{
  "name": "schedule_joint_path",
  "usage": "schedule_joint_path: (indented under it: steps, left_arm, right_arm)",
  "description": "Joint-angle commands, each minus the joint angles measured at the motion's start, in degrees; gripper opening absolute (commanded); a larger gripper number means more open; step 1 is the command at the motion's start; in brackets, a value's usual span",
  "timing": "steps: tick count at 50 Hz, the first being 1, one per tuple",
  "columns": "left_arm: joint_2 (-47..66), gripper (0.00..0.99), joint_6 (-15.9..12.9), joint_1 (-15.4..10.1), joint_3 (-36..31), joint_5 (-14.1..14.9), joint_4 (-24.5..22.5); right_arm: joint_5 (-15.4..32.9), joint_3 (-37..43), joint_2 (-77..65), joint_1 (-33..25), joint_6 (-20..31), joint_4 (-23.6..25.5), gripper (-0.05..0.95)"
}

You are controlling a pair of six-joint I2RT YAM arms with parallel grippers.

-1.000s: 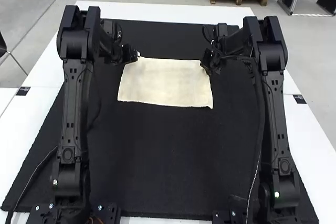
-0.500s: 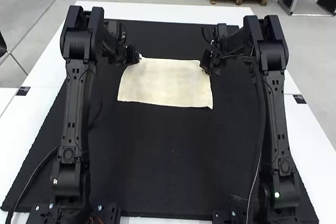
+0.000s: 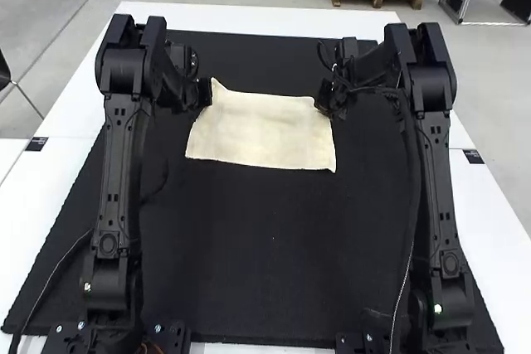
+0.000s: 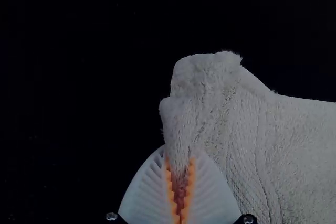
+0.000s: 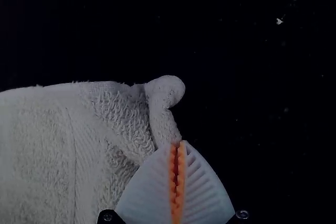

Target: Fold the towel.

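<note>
"Towel, pale and largely spread: where is it lying?"

"On the black mat, toward the far side, with its long axis running from left to right between the arms. A near edge is facing the bases; whether the cloth is already doubled, I am not managing to tell."

"And what is each claw doing?"

"Left gripper: clenching the far left corner, the terry bunching between its orange pads. Right gripper: pinching the far right corner at its very tips, where a narrow roll of cloth is bending round."

"Which relation is governing the coming move?"

"The body of the towel is extending from both grippers toward the bases, so the held far edge is facing the free near edge across the cloth's short side. Neither arm is standing clearly nearer; each is serving its own corner. The left corner is peaking beyond the line of the far edge, while the right is sitting closer to it."

"What is the fold calling for, then?"

"In my judgement, the work is standing at its grasping step, and the pair is needing to lift together and carry the far edge over toward the near one. The slender right-hand pinch is presenting the likelier slip, and uneven lifting is risking a skewed crease."
</note>
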State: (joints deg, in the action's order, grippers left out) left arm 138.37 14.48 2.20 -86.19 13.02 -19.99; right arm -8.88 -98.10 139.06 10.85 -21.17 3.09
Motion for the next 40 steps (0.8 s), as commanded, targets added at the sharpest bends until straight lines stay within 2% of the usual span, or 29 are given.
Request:
schedule_joint_path:
  steps: [1,10,24,32,40]
  left_arm:
    - [-3.54,0.030,0.02,0.09,2.17,-1.85,-0.23]
    - [-8.46,0.030,-0.42,-0.09,7.35,-1.77,-1.28]
    - [-15.49,0.030,-1.03,-0.61,13.60,-1.50,-1.90]
    - [-19.19,0.031,-2.18,-1.23,17.90,-1.15,-1.98]
    - [-23.32,0.031,-4.81,-1.14,23.70,-0.54,-3.48]
  right_arm:
    - [-3.42,3.01,-4.06,1.36,1.13,0.86,0.00]
    - [-3.77,7.05,-9.25,0.93,1.48,0.42,0.00]
    - [-3.24,13.91,-16.37,0.84,2.36,-3.27,0.00]
    - [-3.33,19.00,-20.50,0.31,2.98,-5.20,0.00]
    - [-3.16,25.68,-25.25,-0.66,3.50,-8.89,0.00]
